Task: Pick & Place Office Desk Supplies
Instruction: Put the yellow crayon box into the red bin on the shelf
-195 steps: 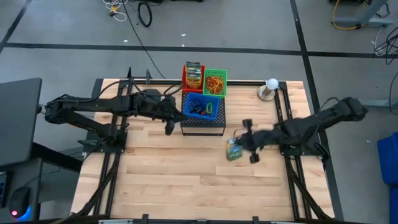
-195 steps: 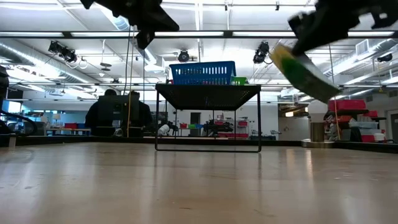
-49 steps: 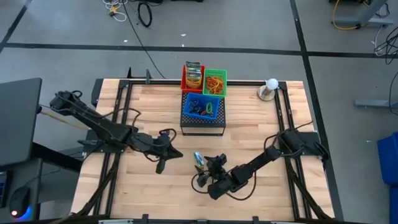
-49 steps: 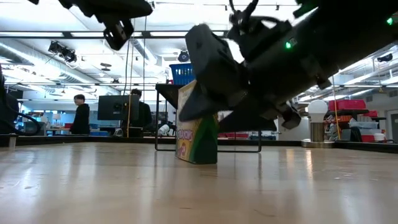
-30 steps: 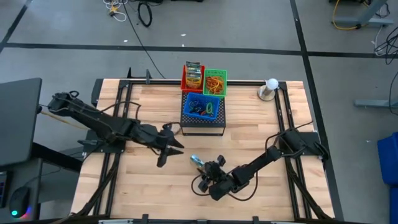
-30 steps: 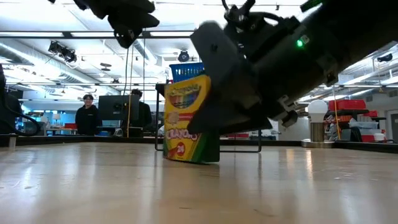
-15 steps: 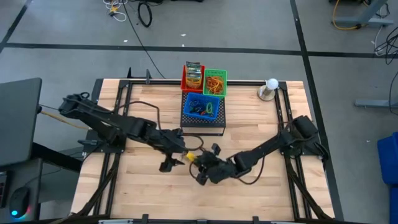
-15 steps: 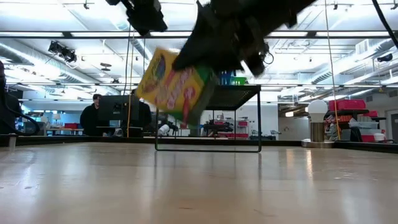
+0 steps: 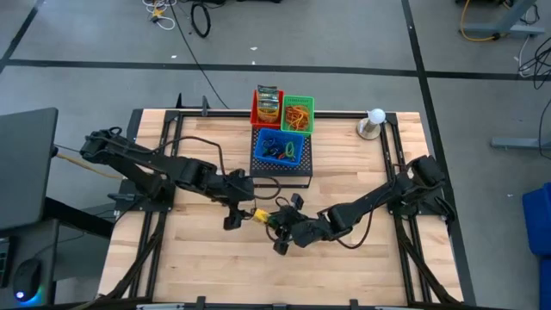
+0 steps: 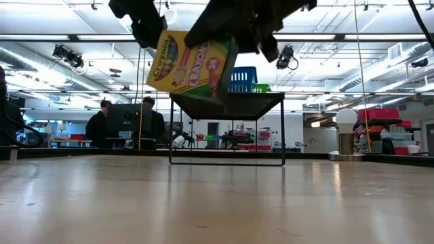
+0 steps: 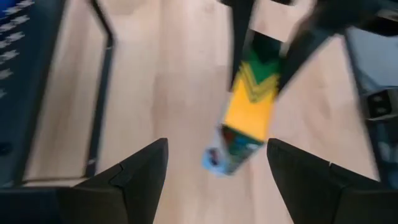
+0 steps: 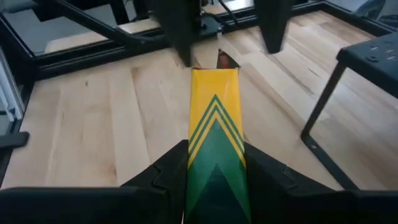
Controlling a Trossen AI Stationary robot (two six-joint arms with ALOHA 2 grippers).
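While airborne, crayon box [image 10: 188, 62] (right tool's [image 9: 277, 226]) lengthwise toward left tool [image 9: 238, 213].

"Crayola" printed on yellow-green box [image 10: 192, 64]; no other legible txt.

I note a white ball on a stand [image 9: 375, 121] at the wood surface's [image 9: 215, 258] far corner; black perforated box [image 9: 281, 176] mid-surface; two people at monitors [image 10: 125, 122] beyond.

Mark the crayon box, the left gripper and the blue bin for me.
crayon box [image 10: 190, 64]: low view, printed front face.
left gripper [image 11: 214, 165]: left wrist view, gap between its open fingers.
blue bin [image 9: 298, 158]: high view, right-hand rim.
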